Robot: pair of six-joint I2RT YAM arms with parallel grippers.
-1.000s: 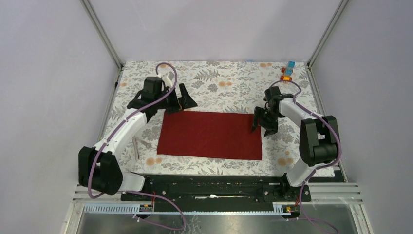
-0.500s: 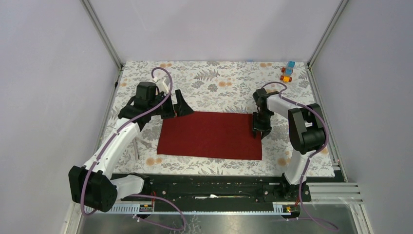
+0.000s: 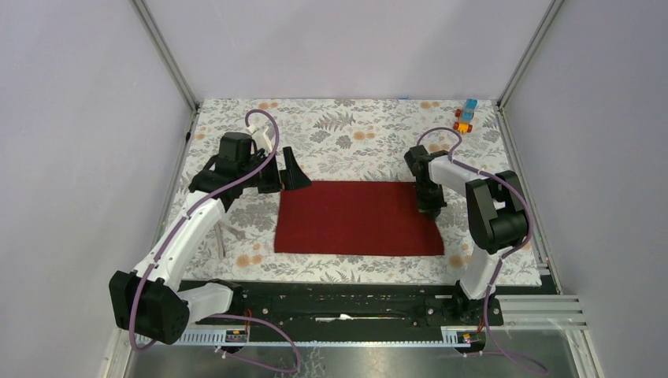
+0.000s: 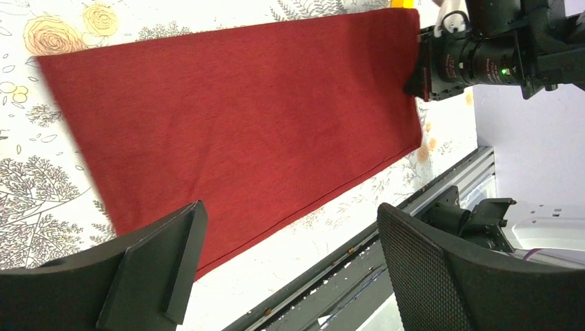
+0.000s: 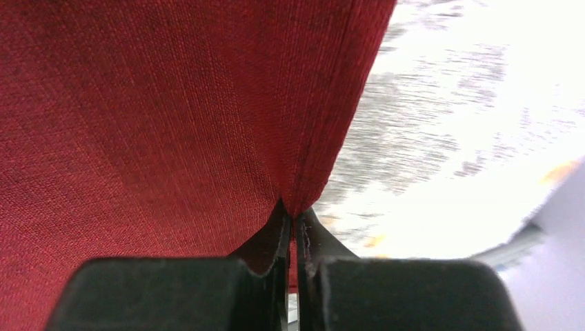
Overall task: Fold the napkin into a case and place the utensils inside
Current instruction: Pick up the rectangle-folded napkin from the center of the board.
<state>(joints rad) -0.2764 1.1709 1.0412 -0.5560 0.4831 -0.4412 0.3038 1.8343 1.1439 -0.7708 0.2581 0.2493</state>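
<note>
The dark red napkin (image 3: pixel 358 218) lies flat as a wide rectangle on the flowered tablecloth; it also fills the left wrist view (image 4: pixel 234 117). My right gripper (image 3: pixel 429 206) is shut on the napkin's right edge. In the right wrist view its jaws (image 5: pixel 293 221) pinch a fold of the red cloth (image 5: pixel 159 103). My left gripper (image 3: pixel 283 175) hangs open by the napkin's far left corner, above the cloth, with nothing between its jaws (image 4: pixel 290 210). The silver utensils (image 3: pixel 220 236) lie left of the napkin, beside the left arm.
Small orange, blue and yellow toy blocks (image 3: pixel 465 116) sit at the far right corner. The black base rail (image 3: pixel 346 303) runs along the near edge. Grey frame posts and walls close in the table on three sides.
The right gripper has closed on the napkin's right edge, and the whole napkin has slid to the right. The left arm drew back slightly early on, then stayed still and open.
</note>
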